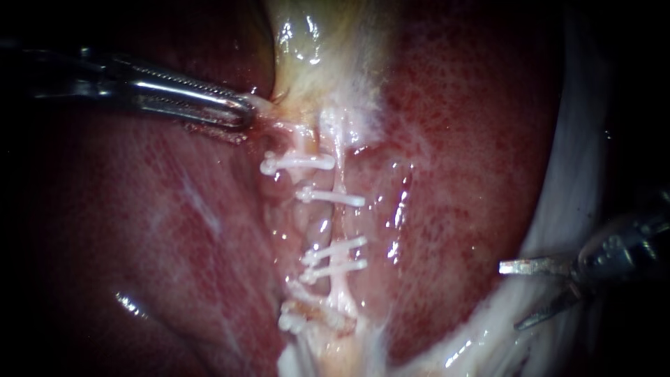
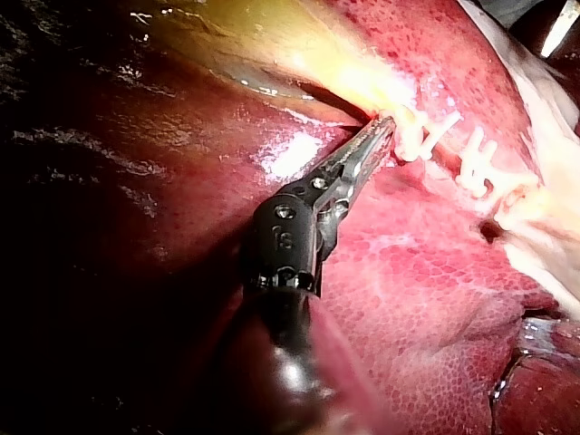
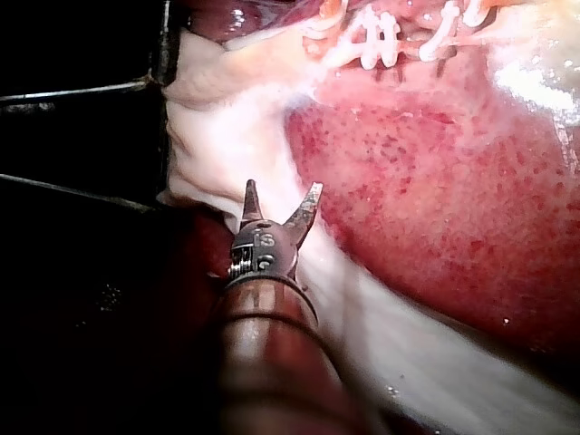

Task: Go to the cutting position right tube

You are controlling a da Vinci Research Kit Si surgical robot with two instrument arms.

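Two blades of the right instrument (image 1: pixel 511 297) stand spread in a wide V and hold nothing, poised over the white membrane (image 1: pixel 558 209) at the liver's (image 1: pixel 474 139) right edge. The right wrist view shows the same gap, with only membrane beneath the tips. Opposite, the left instrument (image 1: pixel 246 112) has its jaws clenched on a pale fold at the foot of the gallbladder (image 1: pixel 314 42), just beside the topmost clip. Between them, well apart from the blades, the right tube (image 1: pixel 340 286) runs down the middle of the liver bed, crossed by several white clips (image 1: pixel 328 197), with the left tube (image 1: pixel 299 143) close alongside. From here the risk lies in the crossing: open blades carried low could score the liver's surface. A careless arrival could straddle a clip, or take in the left tube as well, since the two lie so near. Should the left grip slip, the tube would likely slacken and make a clean placement between clips harder.
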